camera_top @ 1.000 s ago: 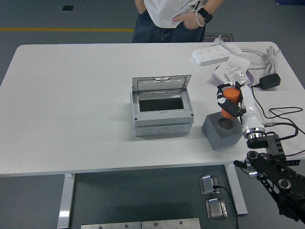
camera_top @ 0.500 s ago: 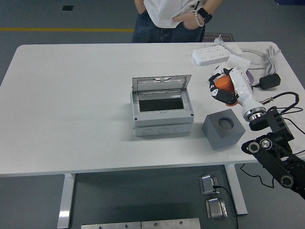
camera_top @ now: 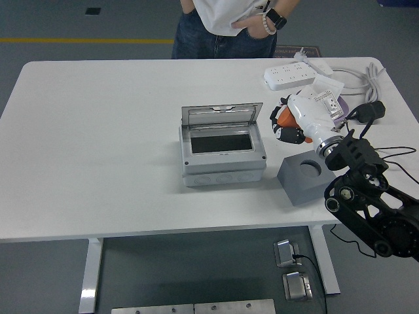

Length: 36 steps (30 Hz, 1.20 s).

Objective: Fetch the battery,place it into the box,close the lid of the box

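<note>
Battery (camera_top: pixel 285 118), orange, sits wrapped in the curled fingers (camera_top: pixel 280 133) of the right hand (camera_top: pixel 288 123), lifted clear of the counter (camera_top: pixel 98 144) and of the grey block (camera_top: pixel 306 176) whose round socket stands empty at about 5 o'clock from it. Only patches of orange show between the fingers and beyond the lower one, so its long axis cannot be told. The box (camera_top: pixel 223 154) lies at roughly 8 o'clock from the hand, just beside it, its lid (camera_top: pixel 222 114) tipped up at the far edge and the dark cavity open toward the camera. That is the relation the next move turns on: the battery needs to travel toward 8 or 9 o'clock and then down into the opening, and the raised lid is not in the way from this side. The right hand is the only one near; the left is out of sight. Behind, at 12 o'clock, a person (camera_top: pixel 229 26) stands with one hand in front of the waist. A power strip (camera_top: pixel 294 75) and cables (camera_top: pixel 376 78) lie at 1 o'clock.
</note>
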### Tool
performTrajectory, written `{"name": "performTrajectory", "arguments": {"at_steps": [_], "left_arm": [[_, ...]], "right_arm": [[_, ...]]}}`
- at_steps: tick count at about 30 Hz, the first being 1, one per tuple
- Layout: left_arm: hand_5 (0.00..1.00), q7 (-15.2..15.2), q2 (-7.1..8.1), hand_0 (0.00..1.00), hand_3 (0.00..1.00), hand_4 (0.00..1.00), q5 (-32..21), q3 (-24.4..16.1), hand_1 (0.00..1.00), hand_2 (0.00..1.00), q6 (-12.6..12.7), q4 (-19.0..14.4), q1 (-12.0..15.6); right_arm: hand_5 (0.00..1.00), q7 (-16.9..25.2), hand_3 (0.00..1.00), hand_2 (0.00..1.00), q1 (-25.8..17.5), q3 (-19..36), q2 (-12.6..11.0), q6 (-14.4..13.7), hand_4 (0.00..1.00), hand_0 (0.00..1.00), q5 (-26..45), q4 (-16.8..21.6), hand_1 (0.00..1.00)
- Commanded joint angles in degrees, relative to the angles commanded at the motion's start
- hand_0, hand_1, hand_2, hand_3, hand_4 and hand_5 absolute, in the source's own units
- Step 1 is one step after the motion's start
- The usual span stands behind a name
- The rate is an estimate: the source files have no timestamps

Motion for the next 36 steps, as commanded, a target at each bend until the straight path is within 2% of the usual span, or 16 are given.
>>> {"name": "performTrajectory", "arguments": {"at_steps": [11, 18, 26, 36], "left_arm": [[0.002, 0.11, 0.10, 0.398, 0.483, 0.002, 0.08, -0.10, 0.560, 0.512, -0.13, 0.00, -0.14], [0.002, 0.19, 0.24, 0.398, 0.483, 0.002, 0.04, 0.00, 0.560, 0.512, -0.20, 0.00, -0.26], [0.002, 0.34, 0.16, 0.398, 0.483, 0.002, -0.04, 0.11, 0.561, 0.512, -0.32, 0.00, -0.41], [0.002, 0.62, 0.15, 0.398, 0.482, 0.002, 0.42, -0.26, 0.561, 0.512, -0.42, 0.00, -0.59]], "right_arm": [[0.002, -1.07, 0.232, 0.231, 3.40, -4.87, 2.17, 1.35, 0.007, 0.213, 1.15, 1.05, 0.223], [0.002, -1.08, 0.229, 0.228, 4.84, -7.35, 4.22, 1.51, 0.010, 0.203, 1.51, 0.08, 0.218], [0.002, 0.03, 0.226, 0.227, 7.64, -10.09, 8.21, 0.72, 0.012, 0.203, 1.65, -5.06, 0.217], [0.002, 0.70, 0.223, 0.227, 10.49, -13.66, 11.10, -0.03, 0.009, 0.203, 1.47, -10.49, 0.217]]}}
